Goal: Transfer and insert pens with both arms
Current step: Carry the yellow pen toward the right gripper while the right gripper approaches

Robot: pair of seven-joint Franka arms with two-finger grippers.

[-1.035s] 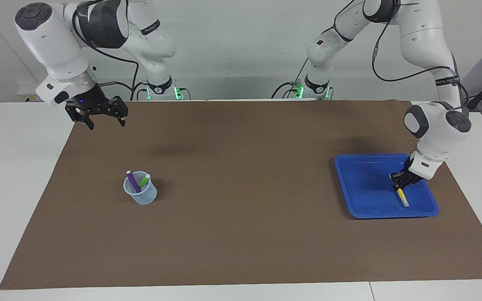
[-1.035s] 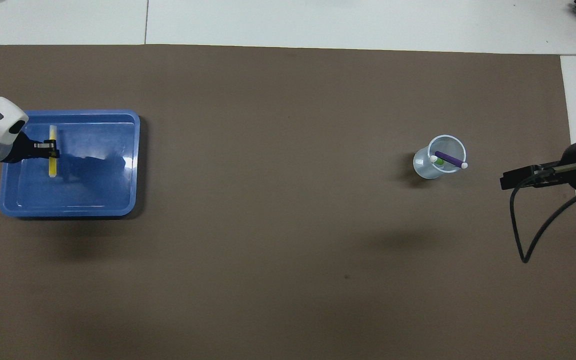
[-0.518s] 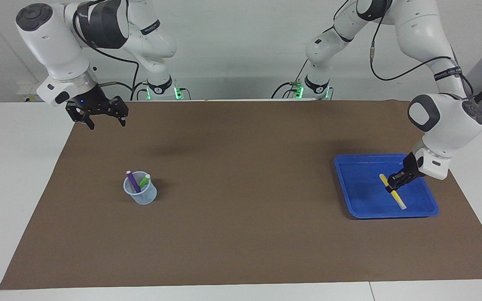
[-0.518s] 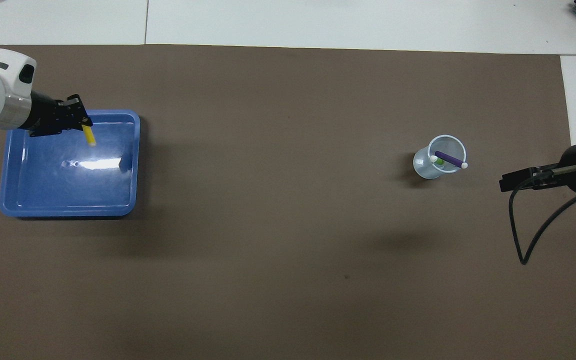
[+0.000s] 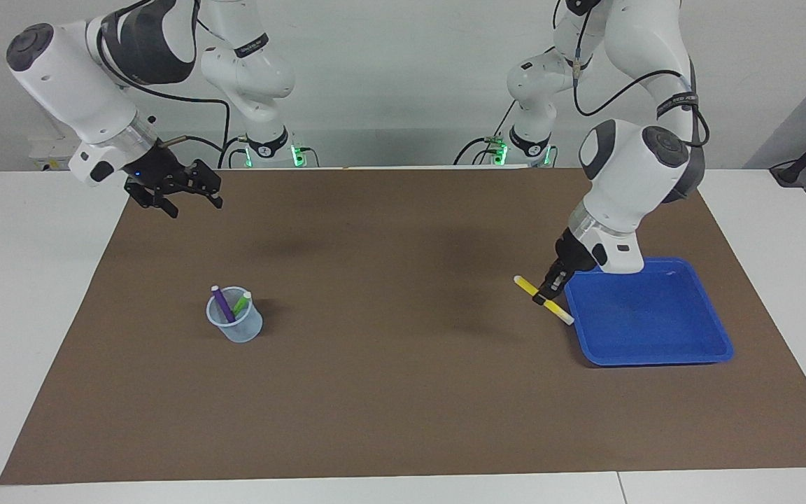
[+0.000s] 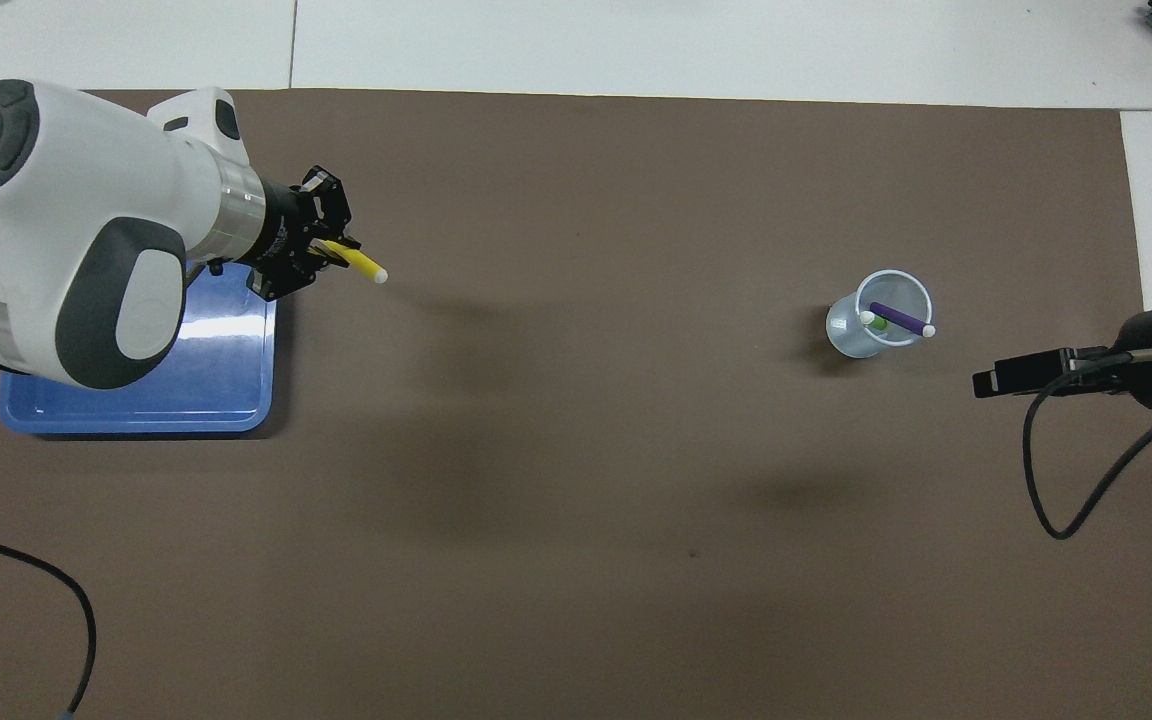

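- The left gripper (image 5: 541, 296) was clamped tight on the yellow pen (image 5: 543, 299), gripping it near its middle and holding it in the air, tilted, over the brown mat (image 5: 403, 392) just beside the blue tray (image 5: 655, 353); its pale cap end (image 6: 380, 276) pointed toward the right arm's end of the table.
- The tray sat toward the left arm's end of the table, with bare mat between it and the mat's edge.
- The purple pen (image 5: 222, 303) and the green pen (image 5: 242, 303) stood leaning in the clear cup (image 5: 236, 327), well apart from the tray toward the right arm's end.
- Between tray and cup the mat lay open and bare, a wide stretch of room; the mat's edges ran close to the white table (image 5: 25, 280) border on every side.
- The right gripper (image 5: 178, 197) waited in the air with its jaws spread wide and nothing in them, over the mat, near the middle of the right arm's end.
- The arms carried small dark bands with writing, too small to read.
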